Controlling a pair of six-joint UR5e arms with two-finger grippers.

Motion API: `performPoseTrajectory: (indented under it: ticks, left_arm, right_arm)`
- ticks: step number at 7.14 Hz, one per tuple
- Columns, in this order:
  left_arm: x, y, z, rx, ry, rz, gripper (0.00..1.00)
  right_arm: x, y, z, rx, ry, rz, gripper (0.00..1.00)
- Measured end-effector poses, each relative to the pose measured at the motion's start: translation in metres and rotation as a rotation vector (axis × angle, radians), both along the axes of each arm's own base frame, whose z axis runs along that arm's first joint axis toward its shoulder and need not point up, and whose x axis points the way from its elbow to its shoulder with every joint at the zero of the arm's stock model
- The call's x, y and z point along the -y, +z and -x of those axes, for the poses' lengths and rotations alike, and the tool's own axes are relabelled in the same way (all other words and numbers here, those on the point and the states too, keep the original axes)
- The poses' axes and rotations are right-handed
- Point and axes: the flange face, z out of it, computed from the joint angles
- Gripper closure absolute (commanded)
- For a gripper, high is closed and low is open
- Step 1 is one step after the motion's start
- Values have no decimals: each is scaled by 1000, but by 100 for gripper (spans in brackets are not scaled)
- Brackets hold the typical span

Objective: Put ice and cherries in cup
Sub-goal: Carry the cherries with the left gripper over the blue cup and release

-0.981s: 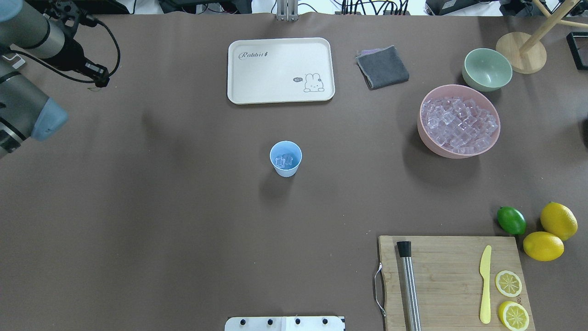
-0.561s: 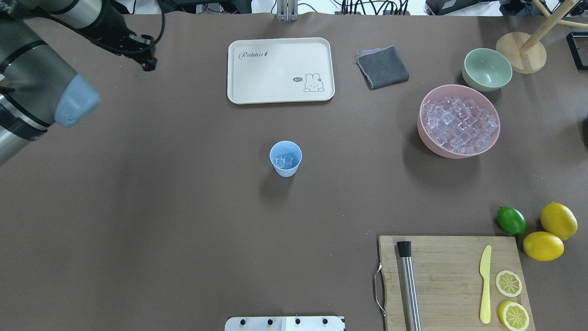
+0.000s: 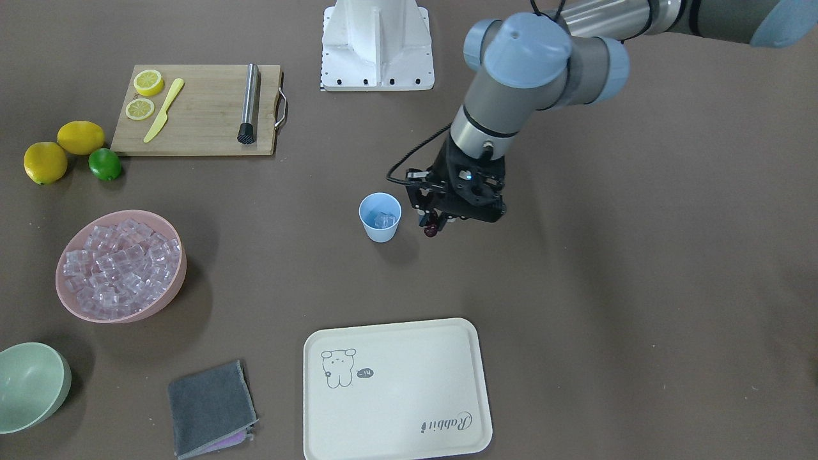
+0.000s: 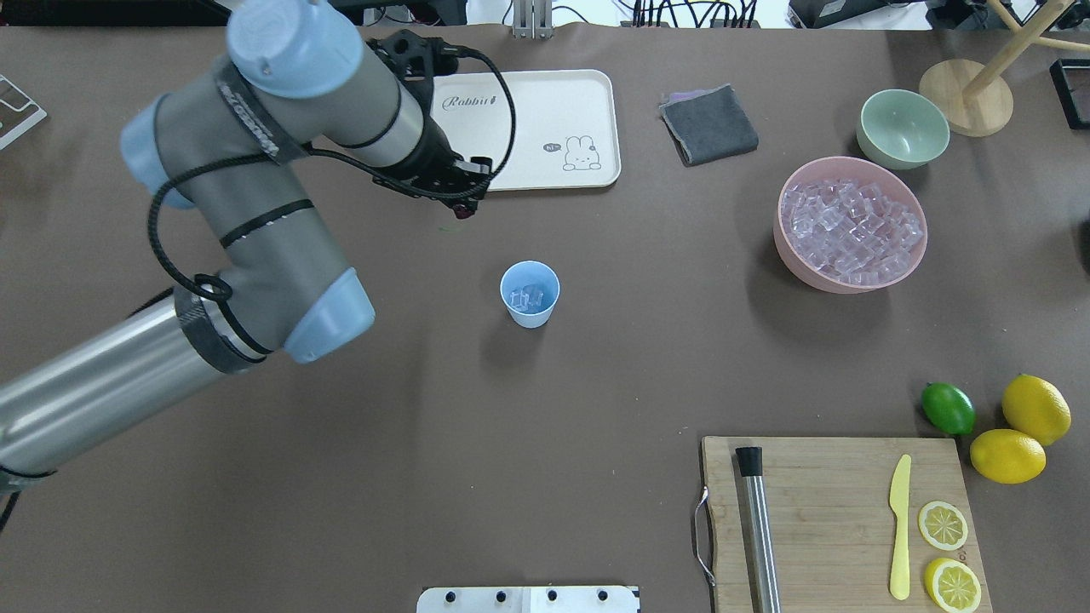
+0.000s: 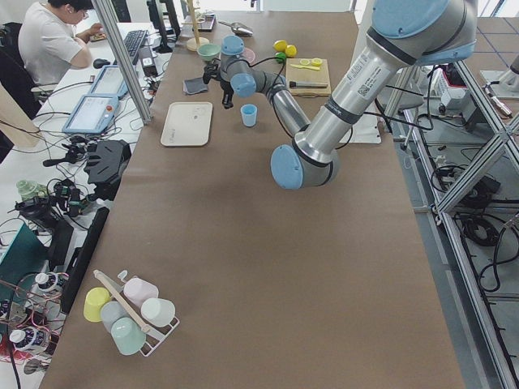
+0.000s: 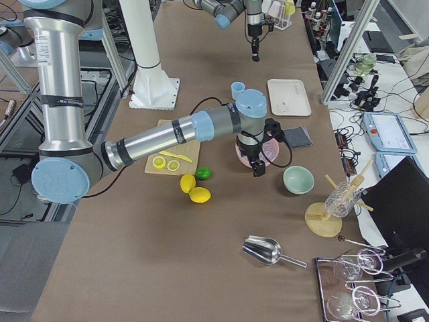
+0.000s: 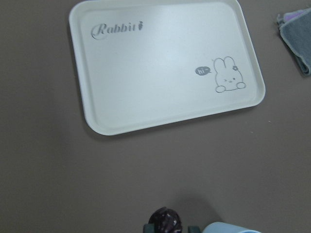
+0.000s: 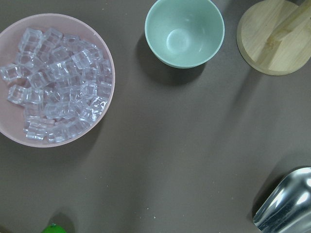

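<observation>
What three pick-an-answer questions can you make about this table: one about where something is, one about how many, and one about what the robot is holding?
1. Where is the yellow knife? A) in the cup B) on the cutting board C) on the floor
2. How many whole lemons are there? A) two B) three C) five
3. What does the left gripper hold? A) nothing B) the cup C) the cherries
Answers: 1 B, it lies flat on the wood. 2 A, both sit just off the board's corner. 3 C, it is shut on them, beside the cup.
</observation>
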Motion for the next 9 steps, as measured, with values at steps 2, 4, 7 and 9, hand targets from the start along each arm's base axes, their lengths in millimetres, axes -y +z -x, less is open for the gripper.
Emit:
performPoseTrajectory:
  ticks: [2, 4, 7, 9]
  left_arm:
    - [-26, -13, -49, -27, -30, -16, 88]
    - [-37, -8, -70, -27, -24, -14, 54]
    - [-45, -7, -80, -26, -12, -8, 7]
    - [-46, -4, -81, -23, -10, -8, 3]
  right_arm:
    - [1, 3, -3, -5, 5, 5, 2]
    - [2, 5, -4, -6, 8, 8, 2]
    - [4, 2, -8, -5, 18, 7, 2]
    - [4, 3, -9, -5, 18, 7, 2]
